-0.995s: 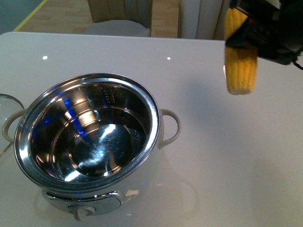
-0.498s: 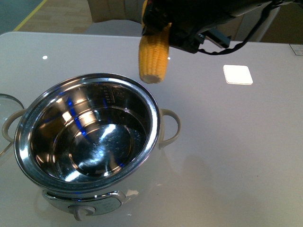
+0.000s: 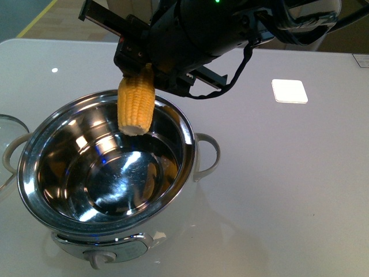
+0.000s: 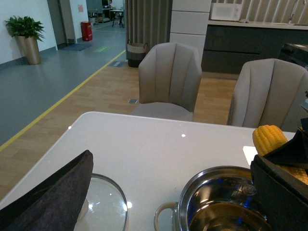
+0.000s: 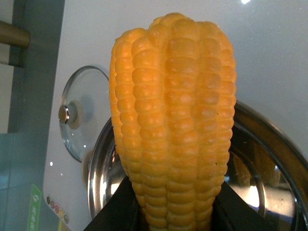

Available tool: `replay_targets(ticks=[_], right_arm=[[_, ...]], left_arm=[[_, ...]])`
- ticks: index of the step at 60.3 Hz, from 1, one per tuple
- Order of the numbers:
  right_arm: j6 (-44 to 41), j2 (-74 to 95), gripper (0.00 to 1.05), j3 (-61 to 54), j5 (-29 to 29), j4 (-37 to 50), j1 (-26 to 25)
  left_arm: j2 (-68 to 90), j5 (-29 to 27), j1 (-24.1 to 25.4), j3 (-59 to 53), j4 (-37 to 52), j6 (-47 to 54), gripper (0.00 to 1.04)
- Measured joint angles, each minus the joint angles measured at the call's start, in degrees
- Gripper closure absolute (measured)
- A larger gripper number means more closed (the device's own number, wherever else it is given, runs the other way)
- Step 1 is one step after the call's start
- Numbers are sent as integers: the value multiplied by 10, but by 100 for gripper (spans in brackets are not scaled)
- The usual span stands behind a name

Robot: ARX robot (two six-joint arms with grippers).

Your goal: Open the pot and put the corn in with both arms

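The pot (image 3: 34,190) stands open at the table's front left, steel inside, cream handles, knob at the front. My right gripper (image 3: 138,72) is shut on the corn (image 3: 136,104) and holds it upright, hanging over the pot's far rim, above the bowl. The corn fills the right wrist view (image 5: 173,120), with the pot's rim (image 5: 98,163) behind it. My left gripper is open; its dark fingers (image 4: 48,197) frame the left wrist view, which shows the pot (image 4: 192,192) and the corn's tip (image 4: 269,137). The glass lid (image 4: 103,202) lies on the table left of the pot.
The lid's edge (image 3: 7,124) shows at the front view's left border. A white square pad (image 3: 289,90) lies on the table at the back right. Chairs (image 4: 171,79) stand behind the table's far edge.
My right arm has carried the corn leftward and lower, from the table's right side to above the pot's far rim. The pot has not moved.
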Motion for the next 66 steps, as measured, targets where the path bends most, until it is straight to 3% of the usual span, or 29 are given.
replay_targets(ticks=[36, 63, 66], right_arm=[[6, 23, 82, -25, -16, -21, 32], [10, 23, 9, -46, -20, -16, 32], [16, 15, 8, -57, -21, -6, 24]], left_arm=[[0, 0, 0, 0, 0, 0, 7], [0, 0, 0, 0, 0, 0, 7], [0, 0, 0, 0, 0, 0, 7]])
